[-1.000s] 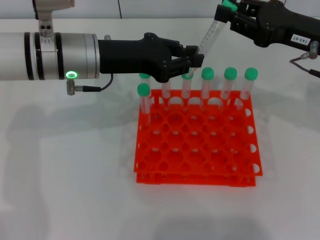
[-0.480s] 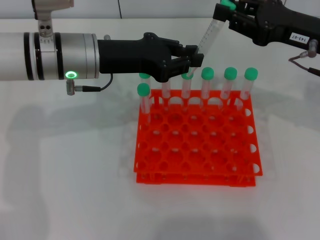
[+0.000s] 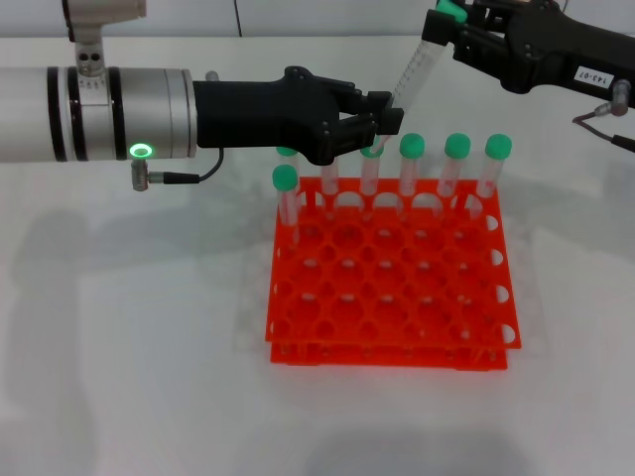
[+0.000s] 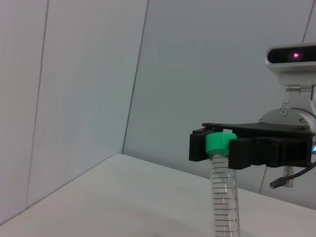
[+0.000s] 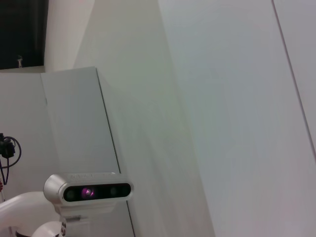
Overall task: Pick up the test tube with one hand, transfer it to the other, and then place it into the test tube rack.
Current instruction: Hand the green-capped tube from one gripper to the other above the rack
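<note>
The test tube [image 3: 415, 69], clear with a green cap, hangs tilted in the air above the back row of the orange-red test tube rack [image 3: 288, 332]. My left gripper [image 3: 387, 111], on the wrist with the green ring, is shut on the tube's lower end. My right gripper [image 3: 446, 25], with the white label, is closed around the tube's green cap. In the left wrist view the tube [image 4: 223, 197] stands upright, with the right gripper [image 4: 219, 150] flanking its green cap [image 4: 219, 143]. The right wrist view shows no task things.
Several green-capped tubes [image 3: 456, 164] stand in the rack's back row and one [image 3: 286, 193] stands in the second row at the left. The white table [image 3: 119, 327] surrounds the rack. A black cable [image 3: 184, 178] hangs under the left wrist.
</note>
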You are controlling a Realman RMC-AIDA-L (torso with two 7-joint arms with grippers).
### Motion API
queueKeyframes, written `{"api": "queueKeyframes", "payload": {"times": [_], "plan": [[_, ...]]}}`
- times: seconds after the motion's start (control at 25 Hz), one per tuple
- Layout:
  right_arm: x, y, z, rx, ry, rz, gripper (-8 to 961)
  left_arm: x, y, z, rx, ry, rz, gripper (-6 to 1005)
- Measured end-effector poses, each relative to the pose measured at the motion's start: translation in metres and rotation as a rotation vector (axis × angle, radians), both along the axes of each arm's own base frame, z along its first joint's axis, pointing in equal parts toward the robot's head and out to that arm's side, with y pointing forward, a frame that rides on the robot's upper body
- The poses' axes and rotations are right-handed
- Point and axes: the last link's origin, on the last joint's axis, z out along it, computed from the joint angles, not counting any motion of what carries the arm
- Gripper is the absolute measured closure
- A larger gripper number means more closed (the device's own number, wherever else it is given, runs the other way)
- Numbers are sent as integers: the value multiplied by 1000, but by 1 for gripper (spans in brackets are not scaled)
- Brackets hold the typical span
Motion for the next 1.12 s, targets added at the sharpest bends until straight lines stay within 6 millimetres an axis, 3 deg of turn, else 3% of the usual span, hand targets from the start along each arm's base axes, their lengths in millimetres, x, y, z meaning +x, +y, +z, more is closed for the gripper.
{"api": "queueKeyframes", "payload": {"times": [0.8,1.0,1.12], "plan": [[-2,0,0,-2,-3,9,679,3,-3,-5,-34,14,-17,807],[-2,0,0,-1,-3,8,680,3,-4,-5,-41,11,-17,895],[-2,0,0,-1,-3,7,681,4,-6,-4,-53,4,-20,837]]}}
